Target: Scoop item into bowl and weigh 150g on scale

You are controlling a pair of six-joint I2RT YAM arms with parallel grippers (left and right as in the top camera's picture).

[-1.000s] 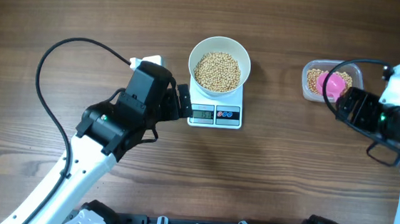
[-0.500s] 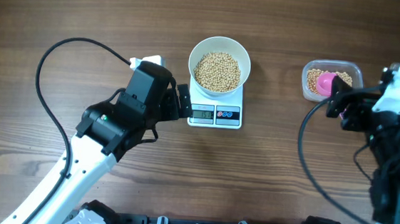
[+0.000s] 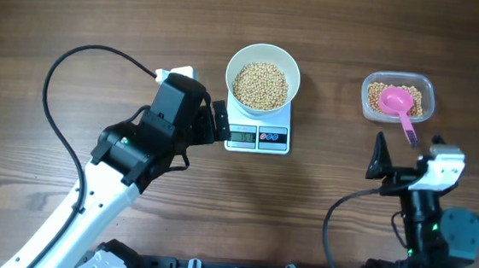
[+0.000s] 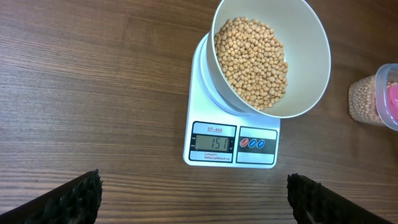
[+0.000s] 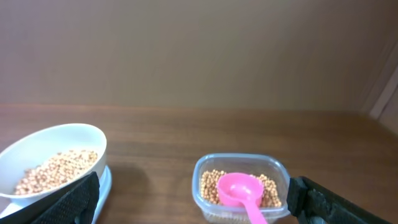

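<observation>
The white bowl [image 3: 264,57] stands on the scale [image 3: 258,129], holding a heap of tan beans [image 3: 260,86]. In the left wrist view the scale's display [image 4: 213,144] reads 151, below the bowl [image 4: 308,56] and its beans [image 4: 252,53]. My left gripper [image 3: 221,122] [image 4: 193,190] is open and empty just left of the scale's panel. My right gripper [image 3: 407,157] [image 5: 193,190] is open and empty, held back toward the near right. It faces a clear container [image 5: 198,186] where a pink scoop [image 5: 239,191] rests on more beans.
The clear container [image 3: 372,86] with the pink scoop [image 3: 399,102] sits at the far right of the wooden table. A black cable [image 3: 54,94] loops left of my left arm, beside a small white block [image 3: 182,71]. A plain wall stands behind the table.
My right arm has pulled back from over the container toward the table's near edge, so the scoop lying in the container now shows. The left arm, bowl and scale have not moved.
</observation>
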